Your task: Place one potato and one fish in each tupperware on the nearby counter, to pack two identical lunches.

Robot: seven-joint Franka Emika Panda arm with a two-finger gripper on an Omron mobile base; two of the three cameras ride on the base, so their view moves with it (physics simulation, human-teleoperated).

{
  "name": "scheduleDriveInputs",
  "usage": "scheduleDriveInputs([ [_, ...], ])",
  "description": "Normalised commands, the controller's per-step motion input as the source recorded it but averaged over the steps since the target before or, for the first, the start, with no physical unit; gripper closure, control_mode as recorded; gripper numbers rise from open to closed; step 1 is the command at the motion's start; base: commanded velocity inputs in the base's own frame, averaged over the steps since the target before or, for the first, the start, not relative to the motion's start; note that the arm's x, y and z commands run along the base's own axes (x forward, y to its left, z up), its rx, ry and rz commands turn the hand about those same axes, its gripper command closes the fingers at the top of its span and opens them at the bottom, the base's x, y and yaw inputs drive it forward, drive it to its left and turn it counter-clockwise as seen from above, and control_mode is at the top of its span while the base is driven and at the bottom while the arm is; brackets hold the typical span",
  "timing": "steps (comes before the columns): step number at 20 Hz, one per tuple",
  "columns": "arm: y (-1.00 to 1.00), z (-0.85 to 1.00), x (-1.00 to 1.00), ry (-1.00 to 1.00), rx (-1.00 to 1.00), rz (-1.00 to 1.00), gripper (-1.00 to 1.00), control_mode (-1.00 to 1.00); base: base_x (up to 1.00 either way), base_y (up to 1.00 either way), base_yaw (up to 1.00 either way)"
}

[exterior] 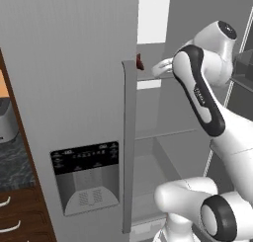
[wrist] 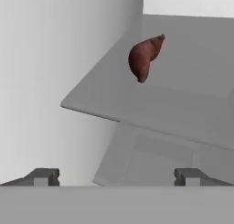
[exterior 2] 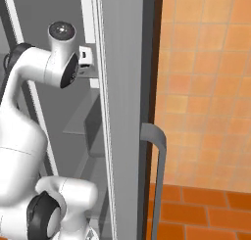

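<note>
1 reddish-brown, tapered sweet-potato-like lump (wrist: 144, 58) lies on a grey fridge shelf (wrist: 183, 113); gripper (wrist: 116, 176) spread wide, empty.

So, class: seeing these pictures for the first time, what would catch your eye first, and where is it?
The white arm reaching into the open fridge, past the grey door with its dispenser panel. Then the reddish-brown sweet potato lying alone on a grey shelf, ahead of the open gripper.
</note>
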Motion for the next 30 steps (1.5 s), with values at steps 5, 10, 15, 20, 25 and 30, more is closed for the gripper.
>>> scheduleDriveInputs([
  [5,0.02,-0.04,0.65,0.02,0.0,0.0,-1.0,-1.0,0.0,0.0,0.0],
  [10,0.1,-0.17,0.67,0.01,-0.02,0.0,-1.0,-1.0,0.0,0.0,0.0],
  [15,0.13,-0.21,0.68,0.0,-0.03,-0.01,-1.0,-1.0,0.0,0.0,0.0],
  [20,0.09,-0.16,0.72,0.0,-0.01,-0.01,-1.0,-1.0,0.0,0.0,0.0],
  [25,0.09,-0.16,0.74,0.0,0.0,0.0,-1.0,-1.0,0.0,0.0,0.0],
  [30,0.13,-0.21,0.78,0.0,-0.01,0.0,-1.0,-1.0,0.0,0.0,0.0],
])
